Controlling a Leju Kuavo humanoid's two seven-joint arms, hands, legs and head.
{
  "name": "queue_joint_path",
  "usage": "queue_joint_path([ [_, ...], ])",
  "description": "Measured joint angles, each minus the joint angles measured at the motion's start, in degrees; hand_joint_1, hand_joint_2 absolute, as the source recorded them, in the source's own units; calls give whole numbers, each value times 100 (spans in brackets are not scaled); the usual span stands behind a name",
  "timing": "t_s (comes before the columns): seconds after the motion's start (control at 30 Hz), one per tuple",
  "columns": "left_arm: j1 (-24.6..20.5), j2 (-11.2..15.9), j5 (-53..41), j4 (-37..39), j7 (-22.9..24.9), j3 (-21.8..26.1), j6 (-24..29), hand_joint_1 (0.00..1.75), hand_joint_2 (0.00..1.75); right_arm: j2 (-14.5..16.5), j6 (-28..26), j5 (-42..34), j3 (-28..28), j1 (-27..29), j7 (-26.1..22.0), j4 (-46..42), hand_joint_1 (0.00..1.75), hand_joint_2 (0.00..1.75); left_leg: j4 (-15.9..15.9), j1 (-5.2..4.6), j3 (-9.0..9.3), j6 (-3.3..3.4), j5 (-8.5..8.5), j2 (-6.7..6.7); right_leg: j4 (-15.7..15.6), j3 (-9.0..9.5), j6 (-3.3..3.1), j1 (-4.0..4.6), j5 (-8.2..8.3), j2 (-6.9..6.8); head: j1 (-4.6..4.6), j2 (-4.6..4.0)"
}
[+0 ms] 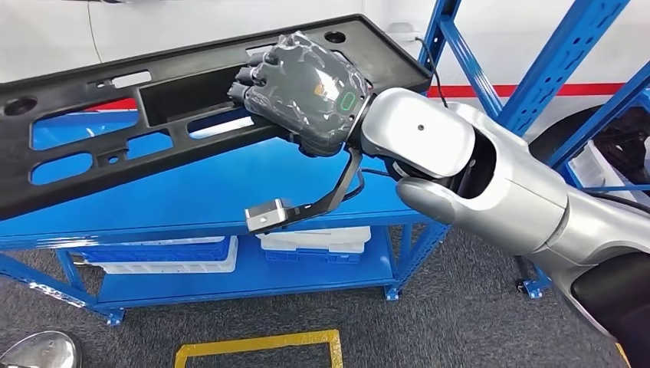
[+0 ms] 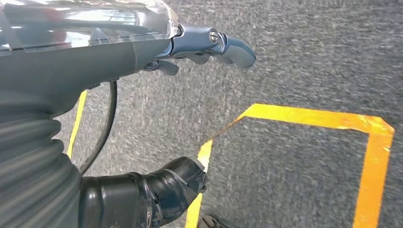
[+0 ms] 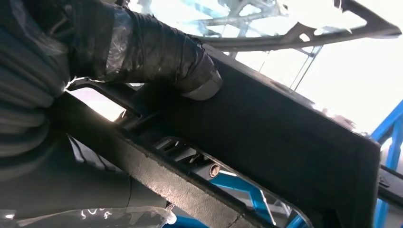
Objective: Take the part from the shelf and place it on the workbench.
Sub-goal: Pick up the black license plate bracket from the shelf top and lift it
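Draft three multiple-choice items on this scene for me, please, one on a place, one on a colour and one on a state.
1. Where is the right hand?
A. on the floor
B. on the black part
C. in a white bin

2. What colour is the shelf?
A. blue
B. green
C. red

3. What is the left hand doing?
A. holding the part
B. pressing a bin
C. holding nothing

Answers: 1 B, its fingers go through an opening in the part and grip it. 2 A, the frame and boards are blue. 3 C, it hangs above the grey floor and yellow tape.
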Motion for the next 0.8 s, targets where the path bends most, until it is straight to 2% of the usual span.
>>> queue_joint_path([
  [0.03,2,-8,0,1,-1,1,-1,0,175,-1,-1,0,2,-23,5,-11,175,175,-20,14,-26,-29,58,3,-386,286,-45,32,-4,-10,-2,1],
  [0.07,3,-16,0,1,-2,1,-1,0,175,-1,-2,0,4,-51,9,-22,175,175,-49,38,-29,-66,114,7,-652,464,-81,74,-25,-17,0,1],
  [0.1,5,-25,1,1,-4,2,-2,0,175,-1,0,-2,8,-75,11,-32,175,175,-88,62,-25,-110,172,11,-788,531,-103,114,-31,-26,1,1],
  [0.17,8,-23,2,1,-7,2,-7,0,175,3,5,-19,23,-101,13,-37,175,175,-172,93,-11,-185,259,8,-917,497,-137,142,139,-56,5,1],
  [0.2,10,-21,4,1,-9,2,-10,0,175,11,8,-37,36,-109,15,-37,175,175,-144,87,-39,-201,182,1,-995,473,-169,135,233,-77,3,1],
  [0.23,16,-20,4,1,-9,2,-16,0,175,21,10,-59,46,-111,19,-37,175,175,-24,79,-93,-207,-5,-7,-1063,427,-201,120,341,-96,1,0],
  [0.27,23,-19,5,1,-9,2,-20,0,175,32,14,-80,57,-114,23,-37,175,175,226,75,-175,-204,-295,-13,-1104,367,-225,107,440,-110,-1,0],
  [0.3,32,-18,4,1,-7,2,-23,0,175,39,18,-100,63,-110,31,-36,175,175,576,64,-270,-210,-597,-19,-1117,272,-250,109,525,-105,-4,0],
  [0.33,38,-10,3,1,-4,2,-26,0,175,42,22,-115,68,-97,38,-33,175,175,955,62,-344,-226,-813,-23,-1117,170,-253,112,610,-102,-5,0],
  [0.37,43,2,2,1,-4,2,-26,0,175,43,26,-125,76,-80,44,-30,175,175,1259,59,-368,-246,-898,-26,-1114,67,-243,110,686,-101,-5,0],
  [0.4,46,19,1,1,-4,2,-26,0,175,43,28,-130,86,-60,48,-26,175,175,1403,60,-313,-269,-851,-27,-1102,-29,-226,103,753,-101,-5,0],
  [0.43,50,33,0,1,-4,2,-27,0,175,43,28,-133,95,-42,49,-22,175,175,1340,67,-160,-294,-717,-26,-1083,-119,-201,87,810,-102,-5,0],
  [0.47,54,43,0,1,-4,2,-29,0,175,42,29,-134,102,-31,49,-19,175,175,1062,83,95,-325,-574,-24,-1048,-201,-168,65,854,-103,-7,0],
  [0.5,56,44,0,1,-4,2,-31,0,175,42,30,-134,104,-27,49,-17,175,175,660,96,409,-369,-525,-26,-1000,-285,-132,59,889,-102,-10,0],
  [0.53,57,42,0,1,-4,2,-33,0,175,42,30,-135,104,-25,54,-14,175,175,283,102,671,-372,-535,-38,-943,-353,-99,62,916,-100,-9,1],
  [0.57,64,38,-1,1,-4,2,-34,0,175,42,30,-136,105,-23,57,-12,175,175,11,110,847,-364,-587,-50,-890,-403,-73,78,940,-97,-8,1],
  [0.6,67,33,-3,2,-4,2,-36,0,175,42,31,-136,105,-21,61,-9,175,175,-111,103,915,-337,-650,-63,-852,-438,-55,100,965,-92,-8,1],
  [0.63,73,30,-5,2,-3,2,-36,0,175,42,31,-136,106,-17,63,-6,175,175,-112,100,892,-280,-651,-70,-830,-456,-41,103,992,-90,-4,1],
  [0.67,78,26,-8,2,-3,2,-37,0,175,40,32,-136,106,-15,62,-3,175,175,-89,104,854,-245,-635,-61,-809,-476,-25,96,990,-86,-4,1],
  [0.7,76,22,-11,2,-2,2,-37,0,175,36,33,-136,107,-16,62,1,175,175,-71,97,811,-195,-607,-52,-744,-515,1,78,908,-81,-4,1],
  [0.73,76,19,-14,2,-1,2,-37,0,175,32,35,-136,107,-18,62,5,175,175,-64,92,760,-142,-567,-39,-587,-580,34,55,737,-75,-4,0],
  [0.8,74,21,-14,1,-1,2,-37,0,175,22,37,-136,109,-18,62,11,175,175,-57,59,639,-53,-475,-22,74,-789,95,17,189,-65,-3,0],
])
